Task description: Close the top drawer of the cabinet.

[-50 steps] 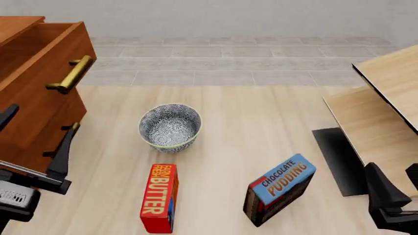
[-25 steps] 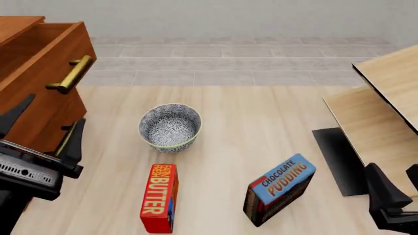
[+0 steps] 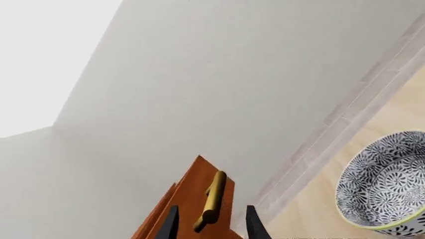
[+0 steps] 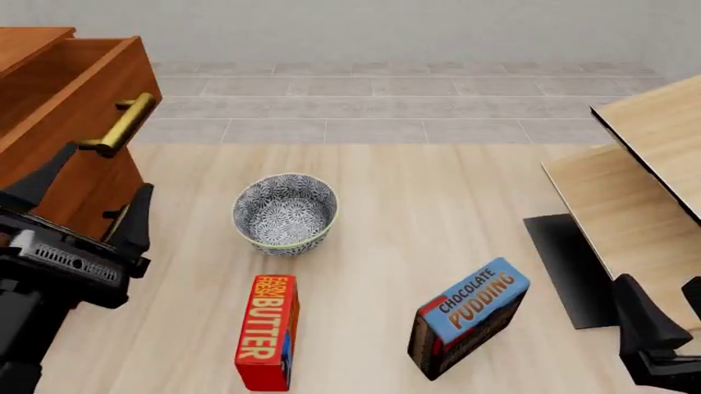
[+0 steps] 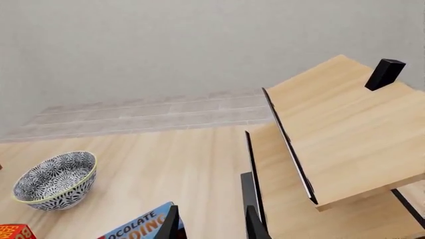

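The cabinet (image 4: pixel 28 41) stands at the far left in the front view. Its top drawer (image 4: pixel 77 111) is pulled out, and its brass bar handle (image 4: pixel 118 125) faces the table. My left gripper (image 4: pixel 93 195) is open just below and in front of that handle, touching nothing. In the left wrist view the handle (image 3: pixel 211 204) sits between the two fingertips of the left gripper (image 3: pixel 212 226), still some way ahead, on the drawer front (image 3: pixel 189 204). My right gripper (image 4: pixel 662 316) is open and holds nothing at the front right, and it also shows in the right wrist view (image 5: pixel 212 224).
A patterned bowl (image 4: pixel 285 212) sits mid-table. A red butter box (image 4: pixel 266 330) and a blue chocolate pudding box (image 4: pixel 469 316) lie nearer the front. Pale wood panels (image 4: pixel 646 189) and a black slab (image 4: pixel 570 267) fill the right side.
My left gripper has risen and moved forward toward the drawer handle. The right arm and the drawer have not moved.
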Motion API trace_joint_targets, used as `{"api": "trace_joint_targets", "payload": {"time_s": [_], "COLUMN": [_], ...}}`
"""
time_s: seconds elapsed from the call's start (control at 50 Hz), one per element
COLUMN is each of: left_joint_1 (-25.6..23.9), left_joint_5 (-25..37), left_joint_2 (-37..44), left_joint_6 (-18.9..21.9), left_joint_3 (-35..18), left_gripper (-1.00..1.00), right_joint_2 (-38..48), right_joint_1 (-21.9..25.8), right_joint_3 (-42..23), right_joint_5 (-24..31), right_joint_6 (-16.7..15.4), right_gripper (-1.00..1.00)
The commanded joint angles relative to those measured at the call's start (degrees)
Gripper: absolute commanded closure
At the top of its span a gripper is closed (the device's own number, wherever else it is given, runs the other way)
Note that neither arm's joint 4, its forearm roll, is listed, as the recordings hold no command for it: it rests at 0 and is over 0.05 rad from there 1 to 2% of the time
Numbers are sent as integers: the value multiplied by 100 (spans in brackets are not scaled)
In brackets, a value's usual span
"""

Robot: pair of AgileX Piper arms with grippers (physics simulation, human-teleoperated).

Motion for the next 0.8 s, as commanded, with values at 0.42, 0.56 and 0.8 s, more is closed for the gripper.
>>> {"api": "trace_joint_targets", "payload": {"time_s": [0.42,0.56,0.8], "left_joint_1": [270,321,226], "left_joint_5": [-199,-200,-200], "left_joint_2": [448,559,873], "left_joint_6": [688,807,985], "left_joint_3": [-282,-395,-604], "left_gripper": [-100,-100,-100], "right_joint_2": [60,30,-49], "right_joint_1": [20,26,5], "right_joint_3": [2,2,1], "right_joint_5": [-14,24,53], "right_joint_6": [-72,-78,-63], "right_gripper": [-100,-100,-100]}}
